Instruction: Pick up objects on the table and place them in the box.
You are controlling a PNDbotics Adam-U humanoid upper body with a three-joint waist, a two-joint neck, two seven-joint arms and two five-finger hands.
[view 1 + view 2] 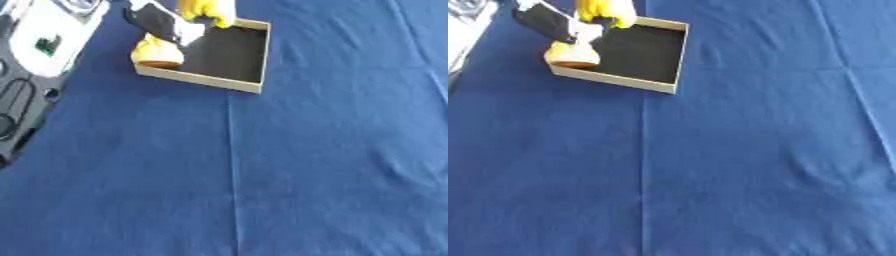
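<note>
box (234,84) at 11 o'clock | left hand (162,22) over it, fingers hard to tell | yellow thing (156,54) inside looks soft, light; hold its middle | right hand unseen

The robot's left arm (39,55) shows at the far left as a bulky white shell with a small green marking, over black parts with oval openings nearer. Its left hand (162,24), at the far edge, is black with a pale, whitish patch on one side.
</note>
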